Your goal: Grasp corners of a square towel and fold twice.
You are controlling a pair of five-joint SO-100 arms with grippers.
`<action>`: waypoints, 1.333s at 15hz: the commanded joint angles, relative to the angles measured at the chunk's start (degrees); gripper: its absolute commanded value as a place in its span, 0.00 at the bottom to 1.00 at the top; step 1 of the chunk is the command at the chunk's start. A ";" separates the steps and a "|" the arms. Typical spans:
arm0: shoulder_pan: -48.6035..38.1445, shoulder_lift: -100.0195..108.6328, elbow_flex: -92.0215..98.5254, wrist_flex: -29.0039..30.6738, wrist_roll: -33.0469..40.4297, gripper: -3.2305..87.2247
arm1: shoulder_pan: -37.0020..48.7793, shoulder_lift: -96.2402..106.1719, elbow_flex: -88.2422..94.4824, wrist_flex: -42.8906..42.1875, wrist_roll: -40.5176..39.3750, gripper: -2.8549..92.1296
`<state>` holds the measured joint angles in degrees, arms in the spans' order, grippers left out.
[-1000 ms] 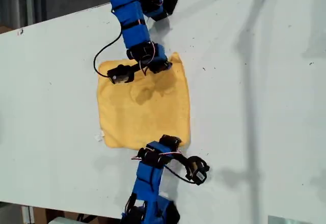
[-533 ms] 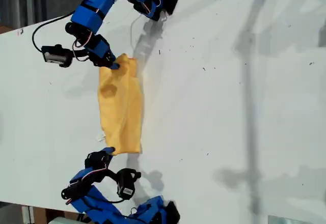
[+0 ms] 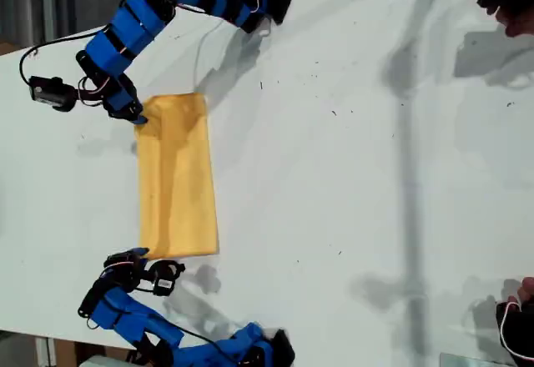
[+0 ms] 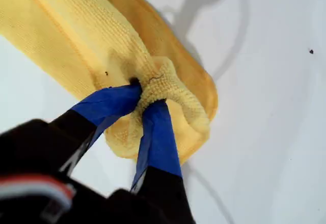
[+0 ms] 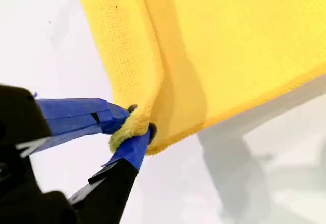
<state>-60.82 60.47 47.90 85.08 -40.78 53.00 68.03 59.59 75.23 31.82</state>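
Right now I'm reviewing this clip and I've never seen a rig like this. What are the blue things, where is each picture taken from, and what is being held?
The blue things are my two small robot arms, each ending in a pair of blue-taped fingers. The exterior view looks down from a camera off the arms onto a white table. A yellow towel lies there as a long doubled strip, with one arm at each end. The other two pictures come from cameras on the arms themselves. In the first wrist view, my first gripper pinches one bunched corner of the towel. In the second wrist view, my second gripper pinches another corner. I cannot tell from these views which arm in the exterior view is which.
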 commanded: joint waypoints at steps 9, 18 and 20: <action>14.50 10.20 -0.26 9.14 -8.79 0.03 | -2.64 3.69 1.67 9.14 -0.53 0.03; 20.92 7.29 7.03 10.72 -14.15 0.36 | -5.89 5.80 17.49 4.39 0.88 0.42; 19.07 13.62 11.60 10.72 -13.89 0.34 | -4.31 7.03 16.08 6.15 0.00 0.50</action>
<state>-40.25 66.71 58.10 95.01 -54.84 47.46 69.87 77.78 80.51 32.34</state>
